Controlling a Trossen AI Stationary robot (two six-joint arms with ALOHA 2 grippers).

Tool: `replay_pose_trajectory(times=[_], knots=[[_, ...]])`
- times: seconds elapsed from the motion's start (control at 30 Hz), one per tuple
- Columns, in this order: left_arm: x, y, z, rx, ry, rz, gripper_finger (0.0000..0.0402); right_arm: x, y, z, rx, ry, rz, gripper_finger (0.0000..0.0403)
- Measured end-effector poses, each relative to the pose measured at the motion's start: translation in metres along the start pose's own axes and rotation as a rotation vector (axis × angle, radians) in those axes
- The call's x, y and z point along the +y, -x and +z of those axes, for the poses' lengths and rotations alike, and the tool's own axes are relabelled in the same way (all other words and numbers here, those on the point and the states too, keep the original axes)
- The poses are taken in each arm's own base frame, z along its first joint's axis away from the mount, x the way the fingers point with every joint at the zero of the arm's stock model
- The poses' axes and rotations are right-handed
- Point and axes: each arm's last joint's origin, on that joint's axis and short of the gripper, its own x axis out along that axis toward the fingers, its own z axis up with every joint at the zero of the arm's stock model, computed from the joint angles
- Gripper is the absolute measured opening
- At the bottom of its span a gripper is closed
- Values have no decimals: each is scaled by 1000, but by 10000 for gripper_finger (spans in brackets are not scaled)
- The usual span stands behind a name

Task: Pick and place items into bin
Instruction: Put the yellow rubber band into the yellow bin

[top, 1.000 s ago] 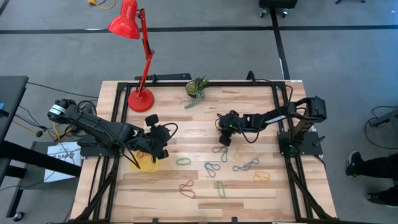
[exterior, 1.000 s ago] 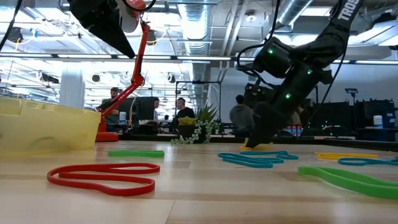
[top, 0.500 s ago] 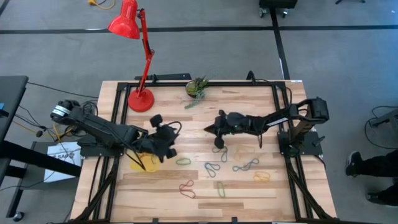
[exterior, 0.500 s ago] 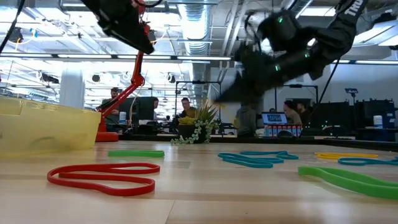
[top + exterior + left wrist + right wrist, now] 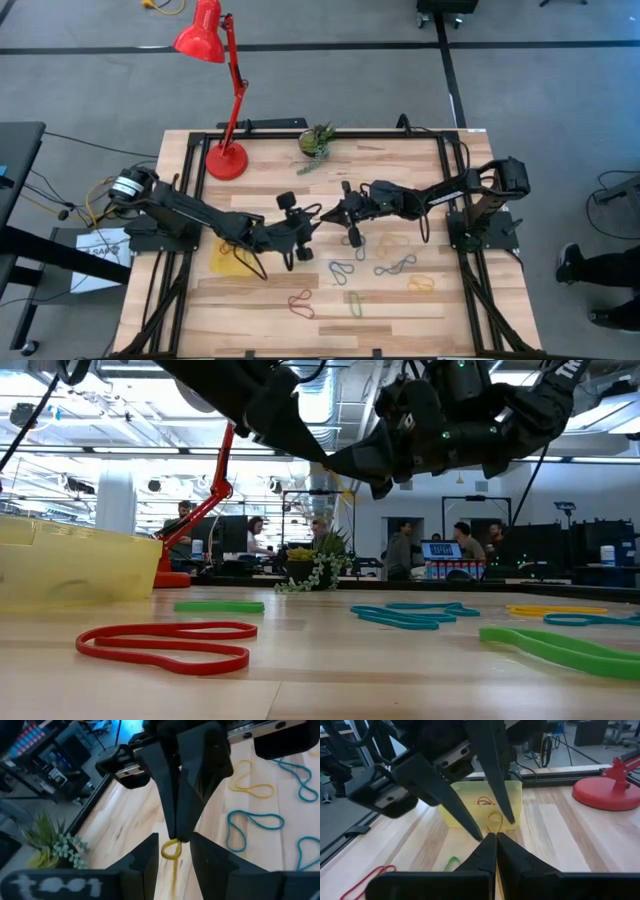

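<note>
My right gripper (image 5: 496, 839) is shut on a yellow rubber band (image 5: 171, 849) and hovers above the table's middle (image 5: 333, 212). My left gripper (image 5: 172, 857) has reached across from the left and is open, one finger on each side of the band's small loop (image 5: 494, 820) without touching it. The translucent yellow bin (image 5: 232, 260) (image 5: 512, 795) rests on the table near the left side, also visible beyond the fingers, with a red band inside. Other bands lie flat on the wood: green (image 5: 294, 260), blue (image 5: 345, 270) and red (image 5: 301, 303). My right gripper pinches the yellow band between its two fingertips (image 5: 176, 834), coming nearly level from the table's right. A small loop (image 5: 171, 849) sticks out past the tips, and a strand (image 5: 173, 872) trails below. The band is lifted clear of the table.
A red lamp's base (image 5: 226, 160) and a small green plant (image 5: 317, 140) stand near the far edge. More bands lie right of centre, blue (image 5: 395, 266) and yellow (image 5: 421, 284). Bare wood shows between the bin and the far-edge things. People stand in the room behind the table.
My right gripper rose from the table with the yellow band and moved left toward the middle. My left arm swung from over the bin toward the right and met it there, so its fingers now flank the band's loop.
</note>
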Motion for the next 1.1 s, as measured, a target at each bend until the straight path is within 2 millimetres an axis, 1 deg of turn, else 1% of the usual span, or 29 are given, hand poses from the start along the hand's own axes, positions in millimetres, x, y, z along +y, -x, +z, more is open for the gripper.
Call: replay_pose_trajectory(times=[0.2,0.6,0.73,0.93,1.1], knots=[[1,-1,2,-15,7,6,103,0,0,0,2,0,-1,1],[0,-1,-1,15,-29,-57,100,3,-1,-2,23,-14,8,1],[0,-1,-2,22,-42,-57,77,3,-1,-2,24,-29,7,0],[0,-1,-2,20,-75,-61,10,3,-1,-2,28,-30,6,0],[0,-1,-2,19,-87,-58,5,3,-1,-2,29,-31,5,5]])
